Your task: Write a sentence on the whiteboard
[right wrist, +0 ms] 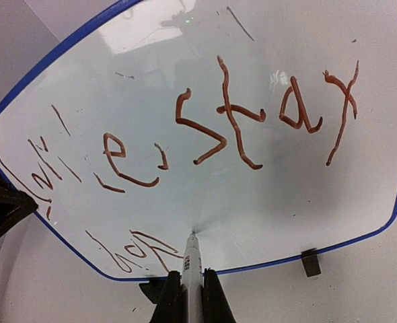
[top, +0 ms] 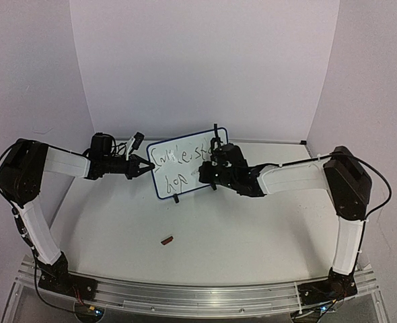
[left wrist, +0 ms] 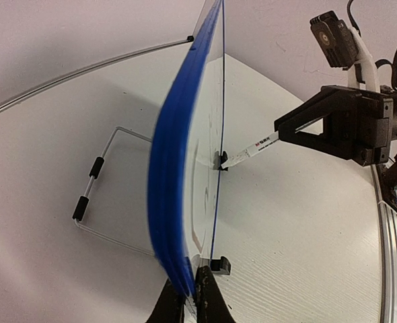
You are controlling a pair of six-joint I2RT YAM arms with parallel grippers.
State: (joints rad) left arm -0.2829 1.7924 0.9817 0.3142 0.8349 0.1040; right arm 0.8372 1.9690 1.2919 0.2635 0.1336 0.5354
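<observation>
The whiteboard (top: 179, 179) stands upright mid-table, blue-framed, on black feet. The sentence (top: 178, 158) runs in two scrawled lines; in the right wrist view its upper line (right wrist: 219, 134) and lower scrawl (right wrist: 145, 250) are reddish-brown. My left gripper (top: 147, 166) is shut on the whiteboard's left edge (left wrist: 175, 202), pinching the blue frame between its fingers (left wrist: 212, 299). My right gripper (top: 210, 168) is shut on a white marker (right wrist: 190, 259), whose tip touches the board (right wrist: 252, 195) just right of the lower scrawl. The marker also shows in the left wrist view (left wrist: 249, 149).
A small dark red marker cap (top: 166, 238) lies on the table in front of the board. A wire stand (left wrist: 97, 195) sits behind the board. The metal rail (top: 185, 296) runs along the near edge. White walls enclose the table.
</observation>
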